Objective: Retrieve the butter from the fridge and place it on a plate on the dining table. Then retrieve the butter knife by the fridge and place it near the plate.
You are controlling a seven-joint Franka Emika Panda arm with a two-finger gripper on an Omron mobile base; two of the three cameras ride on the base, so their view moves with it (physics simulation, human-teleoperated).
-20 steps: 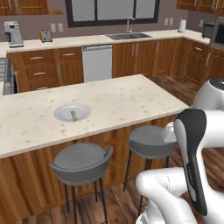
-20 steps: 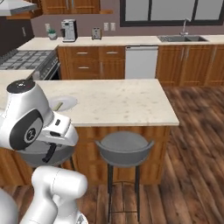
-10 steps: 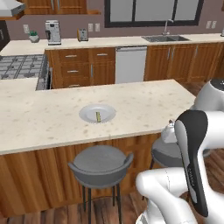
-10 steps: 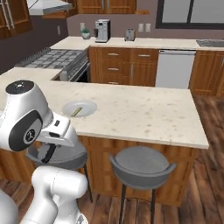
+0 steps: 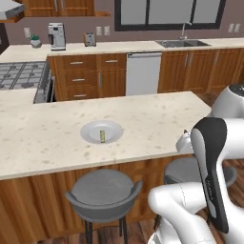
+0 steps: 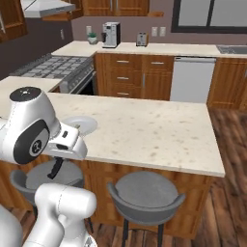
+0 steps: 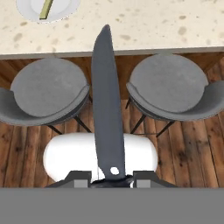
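Meanwhile our base has kept sliding along the dining table [image 5: 152, 119], so the plate [image 5: 90, 134] holding the butter [image 5: 102, 136] now sits mid-left in the left base view. Our gripper [image 7: 111, 181] stays clamped on the butter knife [image 7: 106, 105]; only setting it beside the plate remains.

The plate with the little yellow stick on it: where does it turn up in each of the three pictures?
Left base view: plate on the dining table, left of centre.
Right base view: left, partly behind the arm.
Hand view: top left, cut off.
Shared landmark: the butter on it.
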